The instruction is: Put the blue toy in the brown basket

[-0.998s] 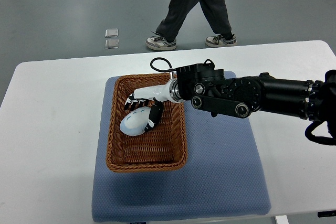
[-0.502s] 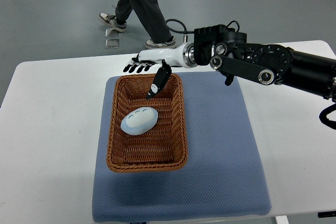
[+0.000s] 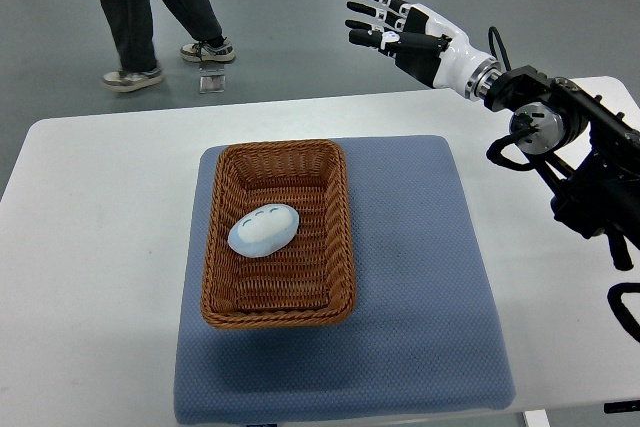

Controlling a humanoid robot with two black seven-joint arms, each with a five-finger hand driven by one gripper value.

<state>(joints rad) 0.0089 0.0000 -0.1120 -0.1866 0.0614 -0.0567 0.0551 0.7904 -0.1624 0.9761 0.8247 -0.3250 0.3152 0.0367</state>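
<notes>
Blue mat (image 3: 420, 317) nearest, lying on the white table (image 3: 90, 247). Brown basket (image 3: 278, 302) sits on the mat's left part. Blue toy (image 3: 263, 230) lies inside the basket, left of centre (pale blue, egg-shaped, white marks on top). Right arm enters from the right edge; right hand (image 3: 400, 29) raised beyond the table's far edge, fingers spread apart, holding nothing. Farthest: a person's legs (image 3: 150, 7) on the grey floor.

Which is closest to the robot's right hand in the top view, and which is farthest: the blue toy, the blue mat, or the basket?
From the right hand:
1. Blue mat, its far edge just below the hand.
2. Basket, left on the mat.
3. Blue toy, inside the basket.
</notes>
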